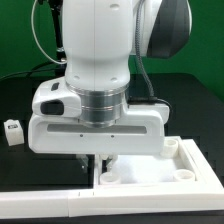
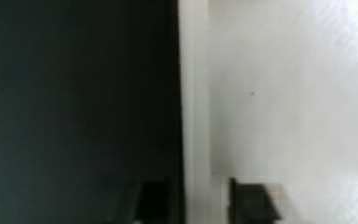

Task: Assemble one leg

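Note:
One leg (image 1: 11,132), a small white post with a black tag, stands on the black table at the exterior view's left, far from my gripper. No other leg shows. My gripper (image 1: 97,160) hangs low over the left wall of the big white rimmed tray-like piece (image 1: 150,180). In the wrist view my gripper (image 2: 202,200) straddles that piece's wall (image 2: 195,100). One dark finger (image 2: 155,202) is on the outer, dark side and the other is over the white inside. A gap shows beside the inner finger, but the jaws are nearly shut on the wall, just starting to open.
A white raised bar (image 1: 40,205) runs along the front edge at the exterior view's left, next to the tray-like piece. Round sockets (image 1: 172,146) sit in that piece's corners. My arm's white body hides the table's middle. A green wall stands behind.

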Action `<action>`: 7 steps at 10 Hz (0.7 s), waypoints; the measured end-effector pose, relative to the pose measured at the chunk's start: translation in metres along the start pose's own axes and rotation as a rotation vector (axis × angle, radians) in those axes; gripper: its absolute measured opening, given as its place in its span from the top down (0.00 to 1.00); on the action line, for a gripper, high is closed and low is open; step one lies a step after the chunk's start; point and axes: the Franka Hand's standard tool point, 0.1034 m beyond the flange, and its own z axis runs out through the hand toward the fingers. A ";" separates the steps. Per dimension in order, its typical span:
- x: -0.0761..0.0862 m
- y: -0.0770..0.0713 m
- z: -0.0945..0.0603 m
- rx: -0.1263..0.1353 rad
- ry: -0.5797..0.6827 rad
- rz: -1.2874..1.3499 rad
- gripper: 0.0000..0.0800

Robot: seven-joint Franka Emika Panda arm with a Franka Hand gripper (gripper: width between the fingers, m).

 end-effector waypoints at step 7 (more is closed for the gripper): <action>-0.066 0.000 -0.037 0.022 -0.003 -0.014 0.19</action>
